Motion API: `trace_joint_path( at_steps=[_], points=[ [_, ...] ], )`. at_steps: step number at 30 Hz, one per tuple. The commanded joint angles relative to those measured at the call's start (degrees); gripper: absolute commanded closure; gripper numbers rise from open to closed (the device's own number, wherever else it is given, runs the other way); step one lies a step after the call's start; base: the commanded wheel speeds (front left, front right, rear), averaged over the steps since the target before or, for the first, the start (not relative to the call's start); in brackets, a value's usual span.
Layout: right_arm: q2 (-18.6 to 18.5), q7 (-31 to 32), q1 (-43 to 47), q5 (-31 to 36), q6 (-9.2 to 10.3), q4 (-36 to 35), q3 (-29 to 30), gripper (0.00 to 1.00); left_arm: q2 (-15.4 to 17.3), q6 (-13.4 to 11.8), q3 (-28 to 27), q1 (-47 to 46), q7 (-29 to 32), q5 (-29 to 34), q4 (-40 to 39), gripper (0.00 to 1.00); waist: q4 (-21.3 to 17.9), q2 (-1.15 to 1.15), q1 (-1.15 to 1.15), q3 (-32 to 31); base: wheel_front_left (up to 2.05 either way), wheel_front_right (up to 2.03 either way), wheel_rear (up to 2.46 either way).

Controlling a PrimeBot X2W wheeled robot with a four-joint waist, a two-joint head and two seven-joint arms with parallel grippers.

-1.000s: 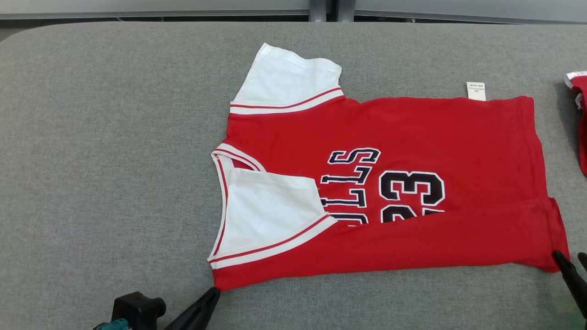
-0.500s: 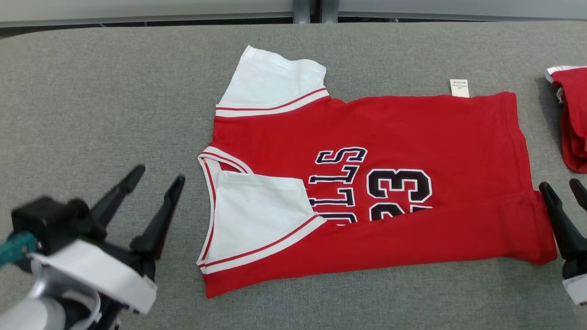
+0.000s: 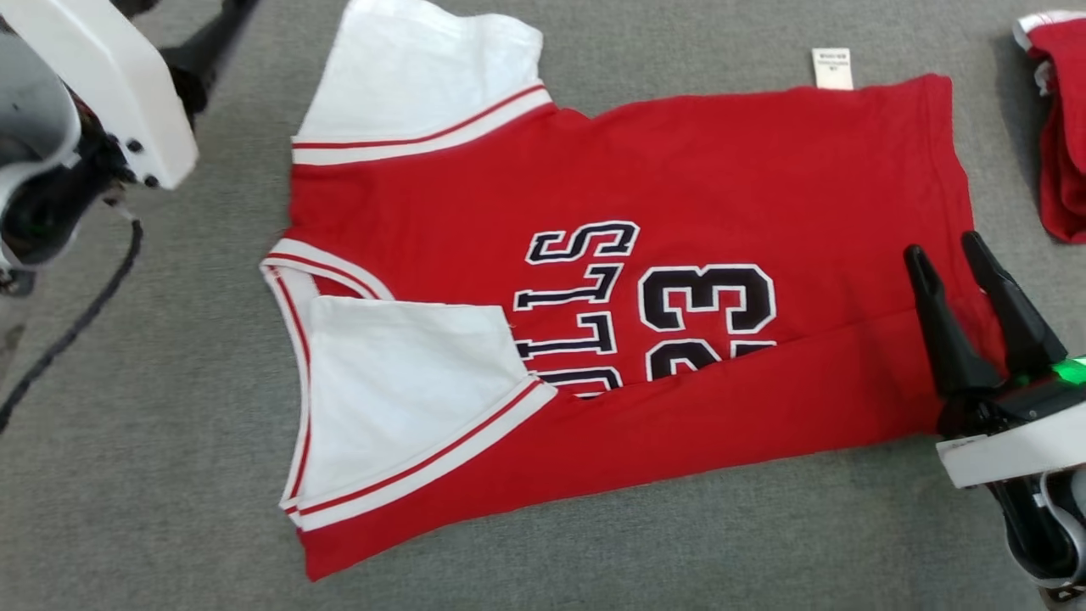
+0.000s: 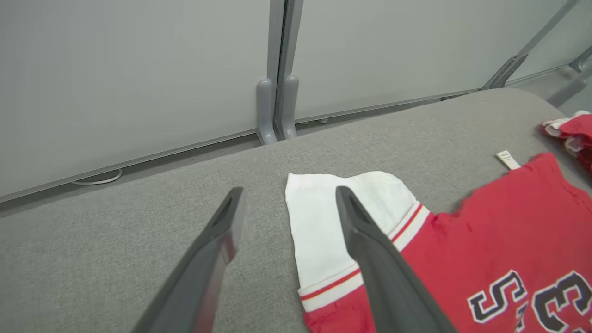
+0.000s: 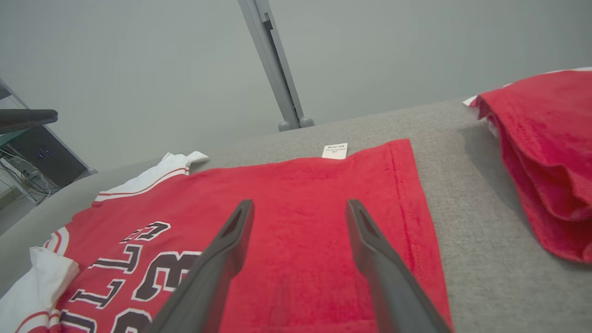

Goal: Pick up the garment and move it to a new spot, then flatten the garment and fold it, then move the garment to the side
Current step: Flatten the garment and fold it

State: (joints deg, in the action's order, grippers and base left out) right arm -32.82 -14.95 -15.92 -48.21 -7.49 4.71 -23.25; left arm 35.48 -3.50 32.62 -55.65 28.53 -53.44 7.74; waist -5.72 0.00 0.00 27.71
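Both claws have let go and come up off the near fold: a second ago the left was pinched shut at the collar-side corner and the right sat at the hem corner, now both stand spread wide with nothing in them. Head camera has also dipped closer, so the picture shift is not the cloth moving. The jersey (image 3: 721, 170) lies as it did, flat on the tabletop (image 3: 170, 424), neck to the robot's left, hem to the right. Nearest strip is folded up over the body, hiding the lower part of the lettering, with the near sleeve (image 3: 407, 382) tucked in white on top. Right claw (image 3: 942, 246) hangs over the hem end, fingers pointing across the red toward the label (image 3: 832, 68) at the far hem corner; can't tell if it touches the cloth. Further back, left claw (image 4: 289, 189) has swung to the far sleeve (image 4: 323, 222), one finger over the white, the other over bare tabletop beside it. Second red garment (image 3: 1065, 153) sits well apart at the far right. My read: first lengthwise fold is done, far edge is next: grab far sleeve and far hem corner, bring both toward the near side. Risk: near fold springing back, or the far sleeve bunching if the two pinches aren't level.
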Motion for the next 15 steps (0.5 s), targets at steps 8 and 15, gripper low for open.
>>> trace_joint_path(
  at_steps=[8, 15],
  points=[
    [2.8, -0.3, -2.4, -1.4, 0.02, -0.2, -2.2, 0.0, 0.3, 3.5, 3.3, -11.1, 9.8, 1.3, 13.2, 0.0, -9.8, 0.0, 0.0, 8.2, 0.0, 0.0, 0.0],
    [5.3, -0.3, -2.9, -2.2, 0.02, -0.3, -3.0, 0.0, 1.7, 4.7, 4.5, -15.6, 12.5, 3.0, 19.9, 0.0, -13.2, 0.0, 0.0, 10.7, 0.0, 0.0, 0.0]
  ],
)
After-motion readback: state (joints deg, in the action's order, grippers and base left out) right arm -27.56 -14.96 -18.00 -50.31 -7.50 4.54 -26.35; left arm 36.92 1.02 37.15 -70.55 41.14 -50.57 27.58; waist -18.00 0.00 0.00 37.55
